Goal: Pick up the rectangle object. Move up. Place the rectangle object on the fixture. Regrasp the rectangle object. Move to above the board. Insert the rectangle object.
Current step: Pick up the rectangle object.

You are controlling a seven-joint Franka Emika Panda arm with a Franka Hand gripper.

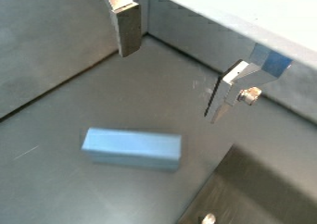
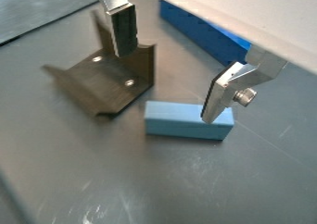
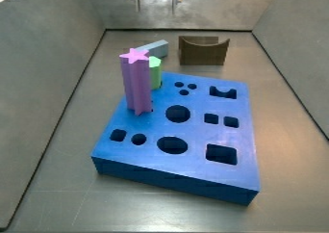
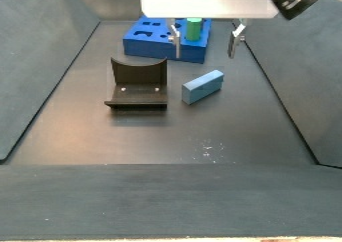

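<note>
Both jaws of the gripper [image 2: 168, 66] hang apart, seemingly above the rectangle object [image 2: 190, 122].

Steel-blue rectangle object [image 4: 203, 86] flat on floor just beside dark fixture [image 4: 136, 84]; blue board [image 3: 180, 128] beyond; gripper [image 4: 205, 43] above, empty

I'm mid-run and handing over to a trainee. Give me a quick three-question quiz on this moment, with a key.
1. True or false: the gripper is shut on the rectangle object.
2. Which stands in the board? A) the purple star post B) the fixture C) the rectangle object
3. Fill in: the rectangle object lies on the floor beside the ____.

Key
1. False: the jaws are open and hang above the bar, nothing between the fingers.
2. A; a green peg stands behind it.
3. fixture; a side view shows a gap between them.
</note>
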